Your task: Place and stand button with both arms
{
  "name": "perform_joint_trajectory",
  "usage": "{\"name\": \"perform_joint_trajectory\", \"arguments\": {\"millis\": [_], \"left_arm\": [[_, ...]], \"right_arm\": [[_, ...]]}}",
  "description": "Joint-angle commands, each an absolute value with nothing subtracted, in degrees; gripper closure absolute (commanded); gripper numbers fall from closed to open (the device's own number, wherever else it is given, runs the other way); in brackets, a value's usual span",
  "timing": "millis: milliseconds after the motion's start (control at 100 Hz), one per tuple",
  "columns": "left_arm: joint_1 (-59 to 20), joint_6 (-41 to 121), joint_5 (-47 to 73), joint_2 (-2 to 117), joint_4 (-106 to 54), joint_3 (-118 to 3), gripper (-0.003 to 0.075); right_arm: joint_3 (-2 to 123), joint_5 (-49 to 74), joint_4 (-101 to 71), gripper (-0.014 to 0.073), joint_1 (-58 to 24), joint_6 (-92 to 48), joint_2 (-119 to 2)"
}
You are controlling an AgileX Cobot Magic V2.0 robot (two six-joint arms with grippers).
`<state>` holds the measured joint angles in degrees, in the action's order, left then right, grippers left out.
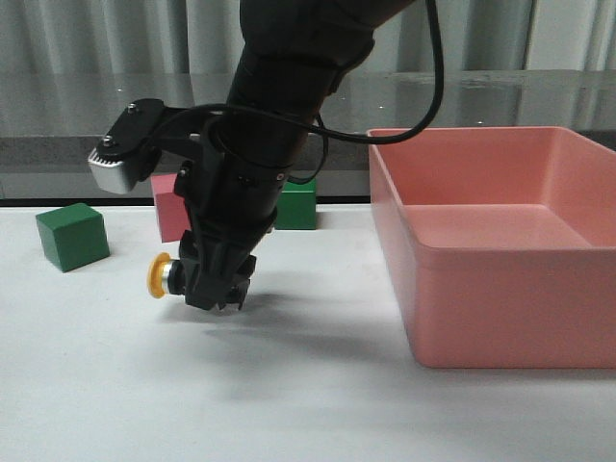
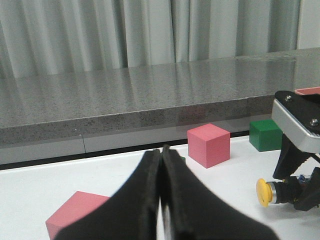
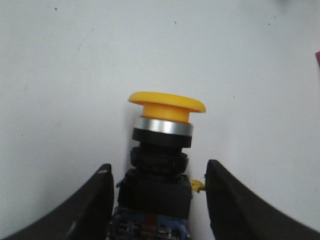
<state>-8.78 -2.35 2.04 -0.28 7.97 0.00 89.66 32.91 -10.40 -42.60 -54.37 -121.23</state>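
Button (image 1: 162, 276) is on its side, down at the white table (image 1: 318, 395), yellow mushroom cap pointing left in the front view, silver collar behind it, black body going into the right gripper (image 1: 219, 291). In the right wrist view the button (image 3: 162, 150) sits between the two black fingers (image 3: 92, 205), base end at the gripper, cap sticking out past the fingertips. Left finger looks to be touching the black body; a sliver of white shows between the body and the other finger, so jaws are partly open around it and a firm grip cannot be confirmed. Cannot tell if the button rests on the table or is just above it; shadow sits right under the gripper.

Right arm (image 1: 279, 87) comes down steeply from the top, light grey module (image 1: 111, 168) on its wrist.

Left gripper (image 2: 161, 200) shows only in the left wrist view: fingers pressed together, nothing between them, well above the table. From there the button (image 2: 267, 192) and right gripper are off to the side, well apart.

Around it: green cube (image 1: 72, 236) at left, pink cube (image 1: 171, 207) behind the right arm, second green cube (image 1: 296, 204) behind that, big pink bin (image 1: 500, 318) at right. Another pink cube (image 2: 75, 215) lies near the left gripper.
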Motion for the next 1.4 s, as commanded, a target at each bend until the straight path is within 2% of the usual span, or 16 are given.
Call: {"name": "perform_joint_trajectory", "arguments": {"millis": [0, 210, 280, 480, 580, 770, 940, 1090, 1390], "left_arm": [[-9.1, -2.9, -2.6, -2.0, 7.4, 2.6, 0.0740], [-9.1, -2.9, -2.6, -2.0, 7.4, 2.6, 0.0740], [-9.1, -2.9, -2.6, -2.0, 7.4, 2.6, 0.0740], [-9.1, -2.9, -2.6, -2.0, 7.4, 2.6, 0.0740], [-9.1, -2.9, -2.6, -2.0, 7.4, 2.6, 0.0740], [-9.1, -2.9, -2.6, -2.0, 7.4, 2.6, 0.0740], [-9.1, -2.9, -2.6, -2.0, 7.4, 2.6, 0.0740], [-9.1, -2.9, -2.6, -2.0, 7.4, 2.6, 0.0740], [-9.1, -2.9, -2.6, -2.0, 7.4, 2.6, 0.0740]], "right_arm": [[91.9, 30.9, -11.3, 0.0435, -42.5, -55.0, -117.9], [91.9, 32.2, -11.5, 0.0075, -42.5, -54.7, -117.4], [91.9, 33.1, -11.5, 0.0035, -42.5, -53.9, -116.5], [91.9, 34.5, -11.5, 0.0040, -41.7, -47.0, -110.5], [91.9, 36.7, -11.5, 0.0124, -40.3, -40.7, -105.5], [89.5, 42.0, -11.5, 0.0480, -34.6, -32.4, -95.4], [79.6, 40.5, -11.5, 0.0664, -27.7, -30.0, -84.0], [67.0, 36.1, -11.5, 0.0654, -20.3, -26.4, -70.3], [41.5, 19.5, -11.5, 0.0654, -6.5, -21.2, -40.9]]}}
